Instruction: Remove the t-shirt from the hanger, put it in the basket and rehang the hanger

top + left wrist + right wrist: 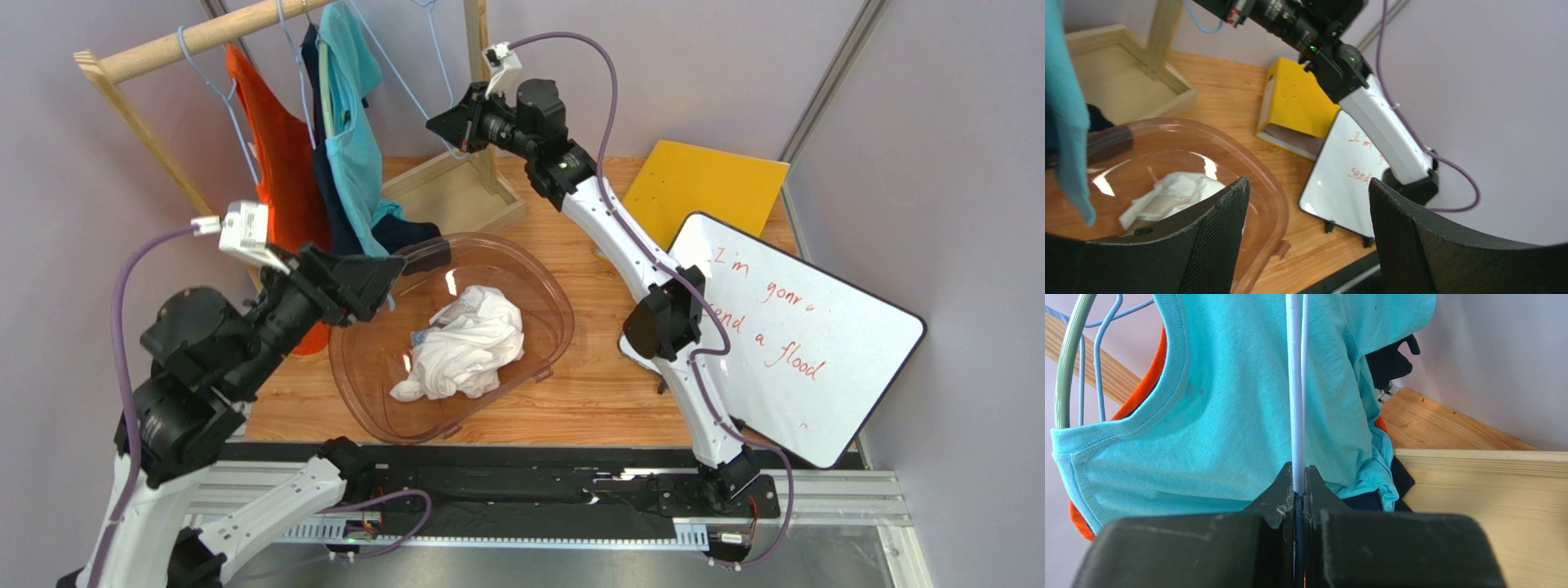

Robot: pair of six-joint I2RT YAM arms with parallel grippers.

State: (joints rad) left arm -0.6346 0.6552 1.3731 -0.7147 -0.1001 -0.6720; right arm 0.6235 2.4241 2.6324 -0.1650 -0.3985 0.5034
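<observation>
The teal t-shirt (356, 147) hangs limp in narrow vertical folds, with the curved arm of a pale green hanger (1065, 367) entering its neck opening. A thin wire hanger (1295, 386) crosses in front of its chest.

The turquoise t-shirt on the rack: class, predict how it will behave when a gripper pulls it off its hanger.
Probably floppy: the turquoise t-shirt drapes in soft folds and bunches at its lower edge. Likely light, since a slim hanger through its neck carries it. It may drag on the navy garment touching it behind.
</observation>
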